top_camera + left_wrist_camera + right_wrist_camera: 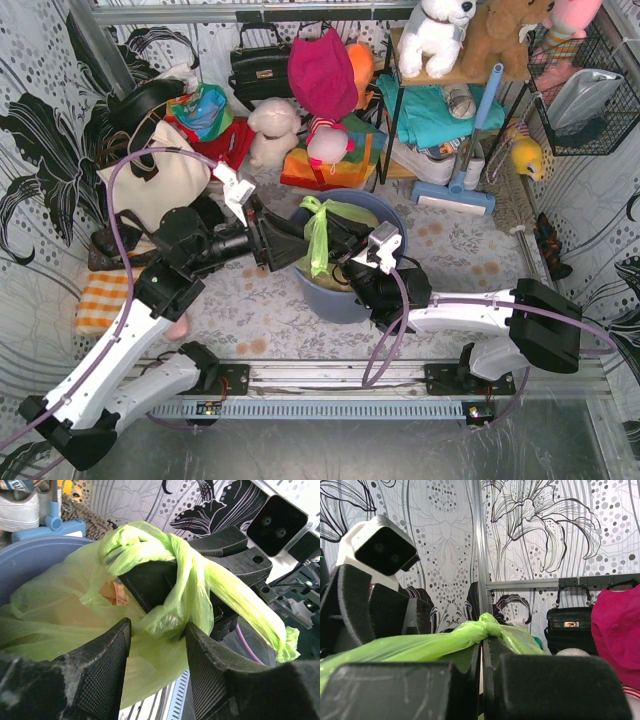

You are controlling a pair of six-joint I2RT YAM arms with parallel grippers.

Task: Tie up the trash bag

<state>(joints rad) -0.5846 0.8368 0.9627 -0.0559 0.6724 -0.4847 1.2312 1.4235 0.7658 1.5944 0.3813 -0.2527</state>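
Note:
The lime-green trash bag sits in the round blue-grey bin, its handle strips twisted into a knot above the rim. In the left wrist view the bag shows tan paper through the plastic. My left gripper is open, its jaws standing either side of a fold of the bag just below the knot. My right gripper is shut, with the knot and strips draped over its tips. In the top view the two grippers meet over the bin.
The bin's rim surrounds the bag. Behind it are handbags, plush toys, a pink cap, a blue dustpan and a shelf rack. An orange checked cloth lies at the left.

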